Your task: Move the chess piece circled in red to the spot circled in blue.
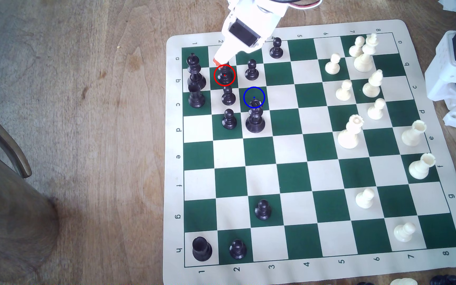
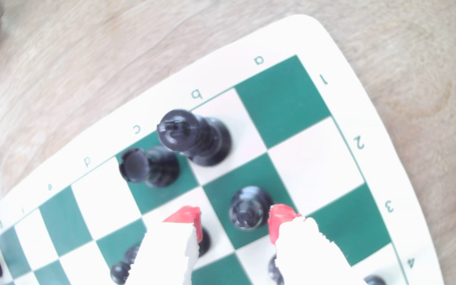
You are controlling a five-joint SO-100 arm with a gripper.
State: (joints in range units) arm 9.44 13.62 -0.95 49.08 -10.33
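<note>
The black bishop [image 1: 224,75] stands upright on the dark green square where row b meets column 2, ringed in red in the exterior view; the board's [image 1: 314,274] cream border carries green letters a to h down its sides and numbers 1 to 8 along its ends, and the wrist view shows a, b, c, d and 1, 2, 3 upside down along the border. The bishop is glossy black plastic with a tapered head and a round flared base (the wrist view, looking almost straight down, shows its head [image 2: 248,211] as a dark knob over the wider base). The gripper [image 2: 233,219] is spread open with one red-tipped finger on either side of the bishop, and nothing is held; whether the fingertips [image 2: 280,216] touch the piece cannot be told. In the exterior view the white arm covers the fingers, so just an orange-red tip shows above the red ring. The blue-ringed square [image 1: 254,94] lies diagonally next to the bishop's square, at row c, column 3, unoccupied, with the black queen's [image 1: 255,119] crown overlapping the ring's lower edge from the square beyond.
</note>
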